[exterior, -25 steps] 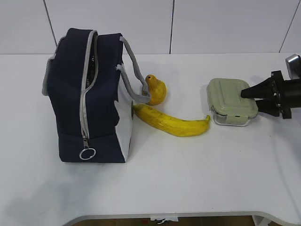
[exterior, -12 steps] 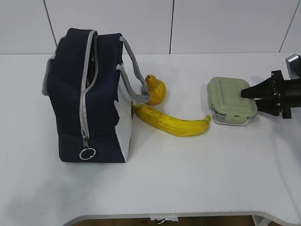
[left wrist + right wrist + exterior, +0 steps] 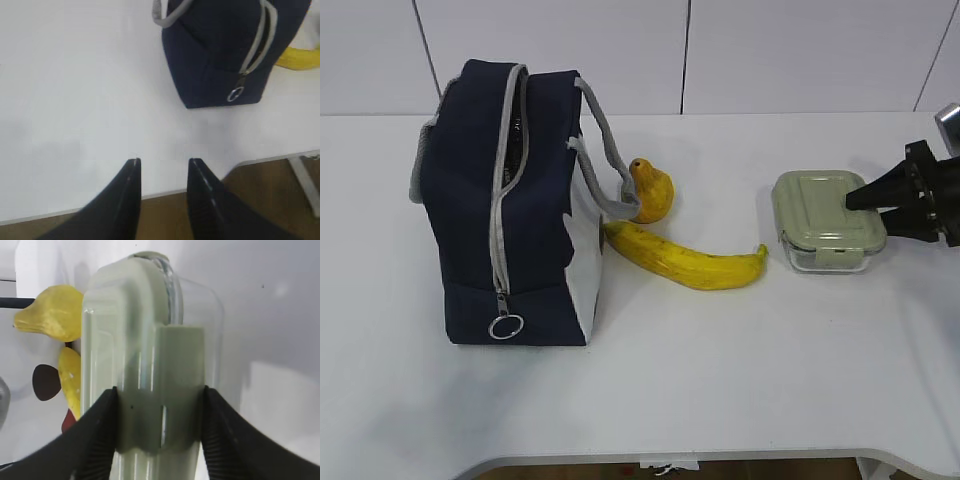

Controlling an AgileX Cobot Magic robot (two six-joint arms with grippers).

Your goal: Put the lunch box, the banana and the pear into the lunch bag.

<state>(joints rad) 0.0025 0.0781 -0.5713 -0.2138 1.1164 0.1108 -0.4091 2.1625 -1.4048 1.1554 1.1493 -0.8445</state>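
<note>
Exterior view shows our right pincer [image 3: 860, 197] at the right side of the worktop [image 3: 720, 380], clamped on the lunch box [image 3: 827, 219]; the right wrist view confirms it, with both fingers [image 3: 95, 440] pressed against the sides of the green lid clip. We judge that the first step is in hand: the lunch box is gripped but it seems to sit on the worktop yet, well apart from the lunch bag [image 3: 510, 200], which stands at the left. The banana [image 3: 685, 262] lies between them, its one end touching the bag, and the pear [image 3: 651, 189] is just behind it beside the grey handle. The next move calls for lifting the box high enough to pass over both fruits and then bringing it above the bag. We cannot tell if the zipper slot is wide enough for the box. Our left pincer [image 3: 162, 167] hangs released, holding nothing, over the near edge of the worktop, near the bag, so it has free room to help with the opening.
</note>
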